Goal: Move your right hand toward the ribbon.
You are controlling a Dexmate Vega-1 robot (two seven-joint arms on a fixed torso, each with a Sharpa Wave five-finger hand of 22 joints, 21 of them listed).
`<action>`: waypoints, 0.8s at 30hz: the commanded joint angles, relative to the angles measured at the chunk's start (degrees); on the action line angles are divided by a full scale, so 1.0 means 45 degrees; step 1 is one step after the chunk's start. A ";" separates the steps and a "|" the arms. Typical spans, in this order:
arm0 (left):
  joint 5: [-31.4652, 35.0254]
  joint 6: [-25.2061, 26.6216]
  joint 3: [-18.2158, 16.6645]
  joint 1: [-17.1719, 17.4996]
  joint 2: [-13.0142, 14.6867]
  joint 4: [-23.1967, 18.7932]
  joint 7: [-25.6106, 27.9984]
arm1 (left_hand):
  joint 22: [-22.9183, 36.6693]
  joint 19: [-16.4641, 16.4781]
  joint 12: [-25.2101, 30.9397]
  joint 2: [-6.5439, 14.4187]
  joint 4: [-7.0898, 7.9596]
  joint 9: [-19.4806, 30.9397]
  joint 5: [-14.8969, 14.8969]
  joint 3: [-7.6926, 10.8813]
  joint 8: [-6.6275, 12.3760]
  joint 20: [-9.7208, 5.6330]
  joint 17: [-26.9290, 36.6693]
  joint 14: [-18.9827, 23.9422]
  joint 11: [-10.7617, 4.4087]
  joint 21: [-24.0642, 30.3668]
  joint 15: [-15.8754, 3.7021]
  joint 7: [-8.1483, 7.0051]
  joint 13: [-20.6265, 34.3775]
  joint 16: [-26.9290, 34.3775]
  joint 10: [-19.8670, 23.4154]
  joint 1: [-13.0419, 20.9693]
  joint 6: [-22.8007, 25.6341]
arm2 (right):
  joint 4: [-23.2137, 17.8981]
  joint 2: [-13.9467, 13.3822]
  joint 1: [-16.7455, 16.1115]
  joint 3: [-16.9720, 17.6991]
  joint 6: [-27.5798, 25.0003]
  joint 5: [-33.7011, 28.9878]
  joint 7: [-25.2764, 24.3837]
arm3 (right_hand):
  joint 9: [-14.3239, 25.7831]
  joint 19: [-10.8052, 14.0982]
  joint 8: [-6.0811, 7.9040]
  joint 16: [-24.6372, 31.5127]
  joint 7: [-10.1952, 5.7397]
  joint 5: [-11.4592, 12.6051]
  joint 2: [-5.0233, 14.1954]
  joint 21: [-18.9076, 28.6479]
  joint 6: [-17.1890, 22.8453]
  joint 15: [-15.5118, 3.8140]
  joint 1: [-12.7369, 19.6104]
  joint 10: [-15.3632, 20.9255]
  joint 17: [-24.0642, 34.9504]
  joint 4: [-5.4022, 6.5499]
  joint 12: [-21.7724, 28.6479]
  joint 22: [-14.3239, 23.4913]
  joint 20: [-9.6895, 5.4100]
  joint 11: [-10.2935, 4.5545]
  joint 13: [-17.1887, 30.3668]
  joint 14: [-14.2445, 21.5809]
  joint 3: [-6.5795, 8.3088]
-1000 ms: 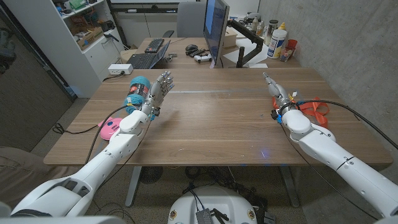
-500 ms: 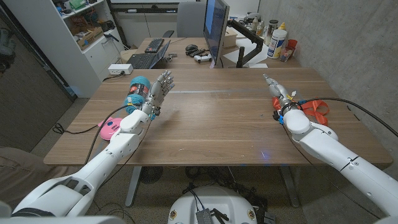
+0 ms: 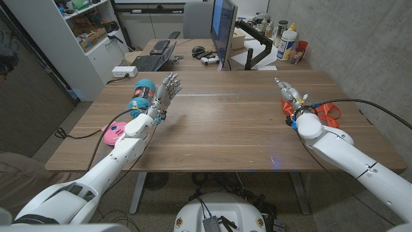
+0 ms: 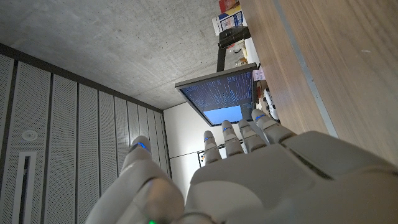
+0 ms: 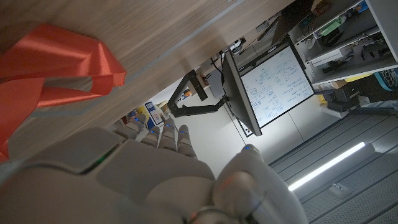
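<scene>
An orange-red ribbon (image 3: 327, 111) lies in loose loops on the wooden table (image 3: 225, 122) near its right edge; the right wrist view shows its folds (image 5: 53, 68) close by. My right hand (image 3: 289, 95) stands just left of the ribbon, fingers straight and pointing away from me, holding nothing. My left hand (image 3: 164, 92) is raised on the left side of the table with fingers spread and empty, and in the left wrist view its fingers (image 4: 245, 134) reach toward the monitor.
A ball of teal yarn with a red label (image 3: 141, 95) lies beside my left hand, and a pink round object (image 3: 116, 133) sits near the table's left edge. A monitor (image 3: 223, 29), keyboard (image 3: 148, 62) and bottles (image 3: 287, 42) stand on the desk behind. A black cable (image 3: 360, 106) runs past the ribbon.
My right hand and forearm have shifted slightly right, closer to the ribbon. The left arm has not moved.
</scene>
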 commanded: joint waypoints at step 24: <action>-0.0228 0.0397 0.0000 0.0352 0.0198 -0.0678 -0.0100 | 0.0029 0.0030 0.0141 -0.0066 0.0094 0.0025 0.0044 -0.0210 0.0182 -0.0266 0.0035 0.0029 -0.0049 0.0040 -0.1218 -0.0015 0.0045 0.0034 0.0293 -0.0315 0.0296 | -0.2081 -0.1229 0.0420 -0.0697 -0.4975 -0.0921 0.0174 | 0.0077 0.0113 0.0019 0.0010 0.0148 0.0549 -0.0379 -0.0019 -0.0459 -0.0130 0.1549 -0.0479 0.0006 -0.1040 -0.0037 0.0021 -0.0023 -0.0099 0.0021 -0.0345 0.0238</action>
